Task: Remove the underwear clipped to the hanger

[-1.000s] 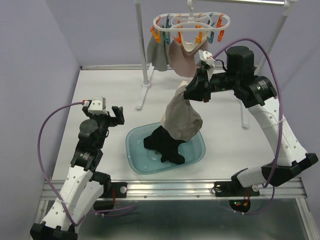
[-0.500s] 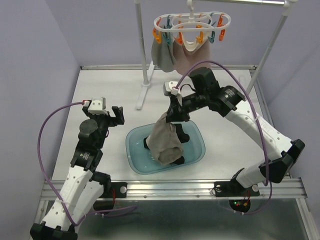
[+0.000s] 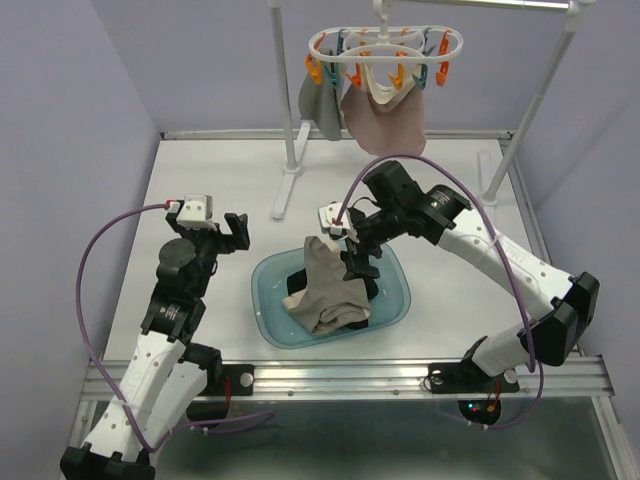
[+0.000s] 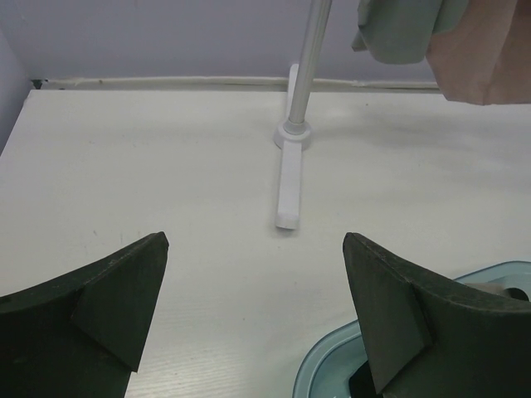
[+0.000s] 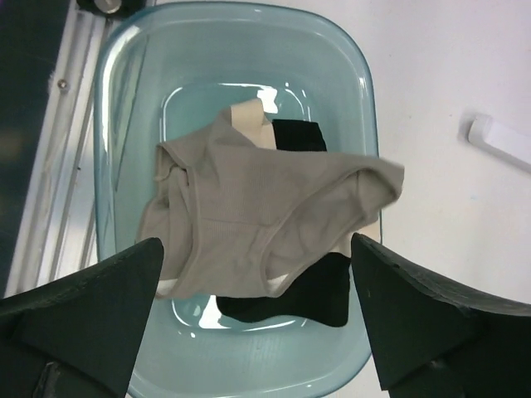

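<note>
From the top camera I see the hanger (image 3: 383,45) hooked on the rack bar at twelve o'clock of the table, with the grey garment (image 3: 320,105) clipped at its nine o'clock side and the pale pink garment (image 3: 385,120) hanging just beside it toward three o'clock. The teal basin (image 3: 265,300) sits near the six o'clock edge of the table; the beige garment (image 3: 328,290) lies crumpled in it on top of the black garment (image 3: 296,281). My right gripper (image 3: 358,262) hangs over the basin at the beige cloth's three o'clock edge, and the left gripper (image 3: 235,230) is parked well apart at nine o'clock of the basin, over bare table. On the left wrist camera the left gripper (image 4: 253,249) has its jaws wide apart with nothing between them; the rack foot (image 4: 289,186) lies at twelve o'clock, the grey (image 4: 398,29) and pink (image 4: 485,58) cloth hang at one to two o'clock, and the basin's rim (image 4: 332,365) shows at five o'clock. On the right wrist camera the right gripper (image 5: 255,245) is spread wide, gripping nothing, and below it the beige garment (image 5: 265,207) lies loose across the basin (image 5: 124,124), the black one (image 5: 290,294) poking out at six o'clock.
</note>
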Available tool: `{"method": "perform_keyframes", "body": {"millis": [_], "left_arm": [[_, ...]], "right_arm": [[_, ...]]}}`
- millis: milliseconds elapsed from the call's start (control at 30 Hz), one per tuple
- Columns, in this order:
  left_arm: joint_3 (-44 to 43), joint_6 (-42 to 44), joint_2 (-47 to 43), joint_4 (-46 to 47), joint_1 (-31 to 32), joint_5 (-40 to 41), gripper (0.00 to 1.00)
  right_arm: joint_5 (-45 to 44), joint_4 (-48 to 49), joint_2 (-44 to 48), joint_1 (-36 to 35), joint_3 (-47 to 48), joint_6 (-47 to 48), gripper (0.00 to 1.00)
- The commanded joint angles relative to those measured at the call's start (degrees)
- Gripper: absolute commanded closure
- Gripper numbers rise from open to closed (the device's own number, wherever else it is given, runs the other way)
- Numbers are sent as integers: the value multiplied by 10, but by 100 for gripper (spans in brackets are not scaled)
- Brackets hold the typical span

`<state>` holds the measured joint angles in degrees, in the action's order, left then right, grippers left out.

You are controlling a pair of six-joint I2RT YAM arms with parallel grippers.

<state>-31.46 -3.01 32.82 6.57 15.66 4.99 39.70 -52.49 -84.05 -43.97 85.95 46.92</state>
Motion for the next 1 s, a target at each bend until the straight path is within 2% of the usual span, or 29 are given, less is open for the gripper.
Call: {"method": "perform_keyframes", "body": {"millis": [0,300,500,600,733,833,900,933,967], "left_arm": [[-4,5,-7,26,-1,-11,1],[-3,6,-14,27,-1,-10,1],[-4,6,-13,27,-1,-26,1],[-6,-2,-7,31,-1,-47,1],[-15,-23,18,53,-1,-116,1],[-36,-49,54,71,-1,-154,1],[-54,-73,96,98,-2,-175,1],[-61,-73,96,98,-1,-183,1],[-68,-89,120,114,-1,-189,1]], "right_arm": [[-47,-18,18,-6,-17,61,0],[-138,-25,46,13,-10,109,0],[-125,-11,78,106,-6,74,0],[-109,19,101,179,-43,24,0],[-82,69,127,249,-112,-73,0],[-71,148,157,295,-190,-158,0],[-74,245,176,322,-245,-214,0],[-78,245,176,330,-261,-214,0],[-84,288,181,338,-273,-254,0]]}}
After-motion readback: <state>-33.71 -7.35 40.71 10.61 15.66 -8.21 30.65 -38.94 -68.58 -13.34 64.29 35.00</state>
